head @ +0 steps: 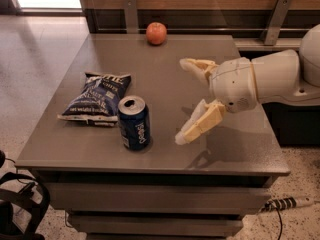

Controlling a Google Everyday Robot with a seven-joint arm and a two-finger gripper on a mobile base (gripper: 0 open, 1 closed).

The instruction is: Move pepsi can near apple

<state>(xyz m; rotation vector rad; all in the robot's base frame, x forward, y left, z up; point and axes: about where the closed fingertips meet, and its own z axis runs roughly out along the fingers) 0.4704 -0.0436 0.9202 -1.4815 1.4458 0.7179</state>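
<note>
The pepsi can point(134, 122) stands upright near the front edge of the grey table point(165, 79), dark blue with a silver top. The apple point(156, 33), red-orange, sits at the table's far edge, well apart from the can. My gripper point(182, 100) hangs above the table to the right of the can, coming in from the right on a white arm point(265, 81). Its two cream fingers point(199, 124) are spread wide and hold nothing. A gap remains between the fingertips and the can.
A flat dark blue chip bag point(96, 98) lies just left and behind the can. A wooden wall with metal brackets point(131, 14) runs behind the table. A black object point(20, 204) stands on the floor at the lower left; a power strip point(282, 203) lies at the lower right.
</note>
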